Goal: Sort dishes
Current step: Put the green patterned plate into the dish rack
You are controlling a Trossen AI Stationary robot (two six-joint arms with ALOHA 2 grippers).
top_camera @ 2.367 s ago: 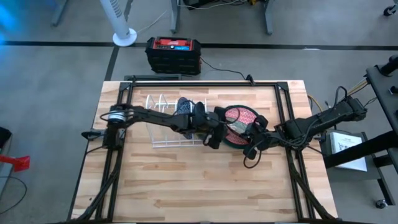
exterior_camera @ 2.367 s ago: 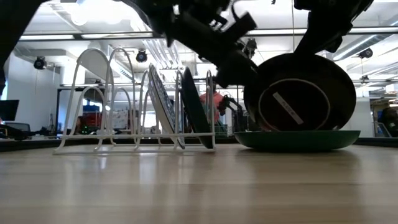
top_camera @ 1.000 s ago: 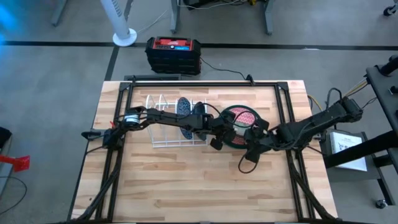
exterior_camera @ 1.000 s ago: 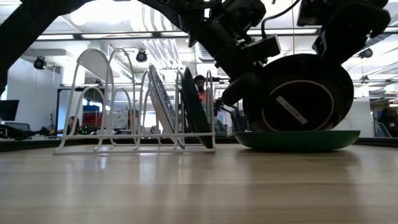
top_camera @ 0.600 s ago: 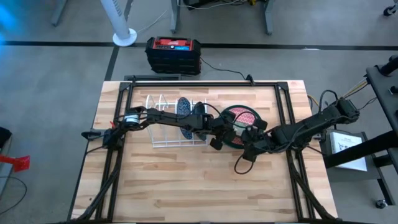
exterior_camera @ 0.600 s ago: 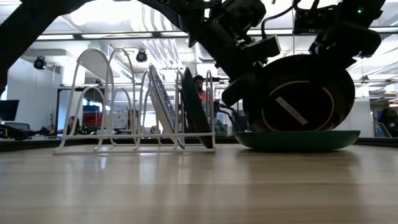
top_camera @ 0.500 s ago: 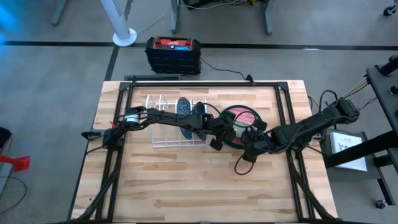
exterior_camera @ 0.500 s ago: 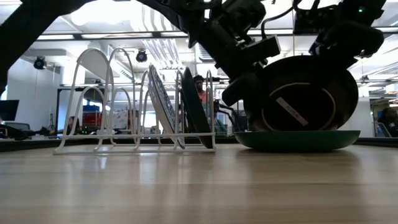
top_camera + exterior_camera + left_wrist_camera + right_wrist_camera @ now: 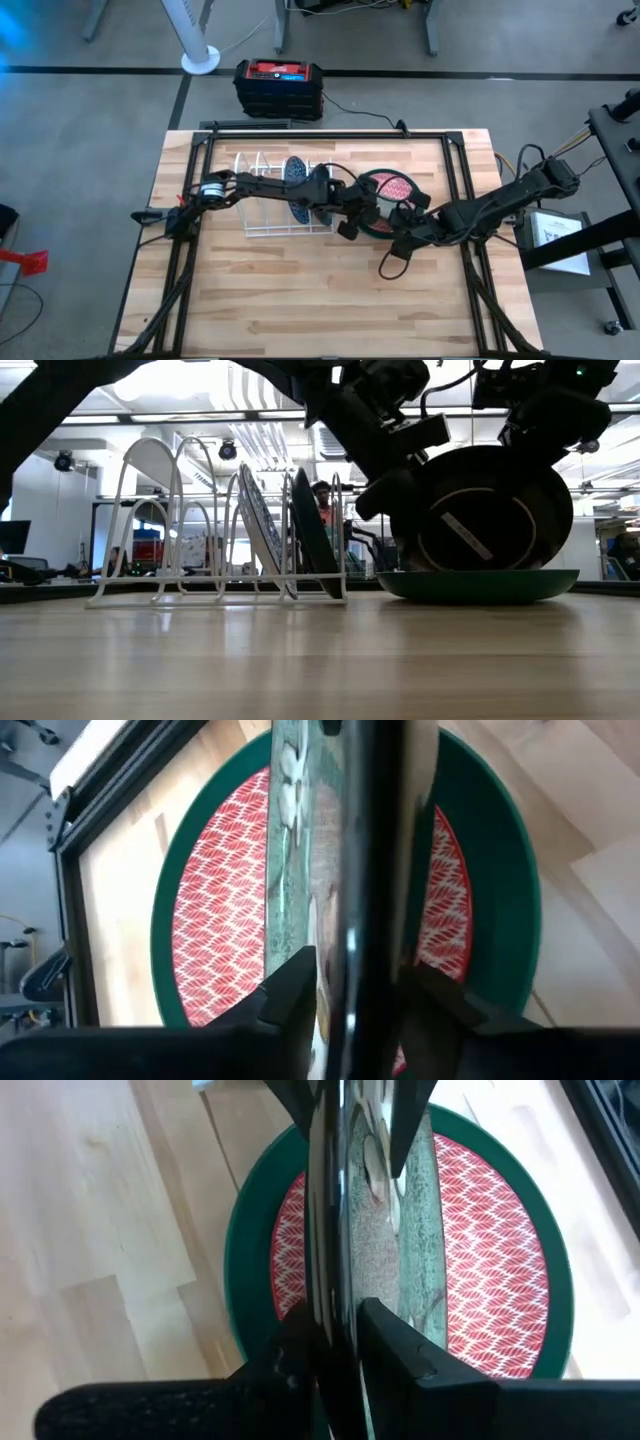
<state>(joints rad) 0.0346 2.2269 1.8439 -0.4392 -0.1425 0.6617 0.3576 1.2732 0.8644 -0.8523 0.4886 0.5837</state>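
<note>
- Greyish-brown on its face and dark and glossy on its back, the upright plate stands on edge; its back shows a raised foot ring and a slanted white label
- its lower edge rests inside the green plate, which lies flat on the wooden table at 3 o'clock from the white wire rack in the high view
- inside the green plate lies the red patterned plate, covered in a fine pale leaf print; only a dark green rim shows around it
- the upright plate crosses the middle of the red one, and its mottled face mirrors some of the red print
- left gripper: it straddles the upright plate's rim at about 10 o'clock on the disc as the low view shows it; whether it is clamped or loose I cannot tell
- right gripper: its two fingers are pinched on the same plate's rim, at about 1 o'clock on the disc in the low view; it has hold of the plate
- in the high view the left arm reaches in from 9 o'clock across the rack, and the right arm from 3 o'clock
- two more dishes stand leaning in the rack's slots at its 3 o'clock end: a blue speckled plate, and just beside it, nearer the green plate, a dark plate whose pattern cannot be made out
</note>
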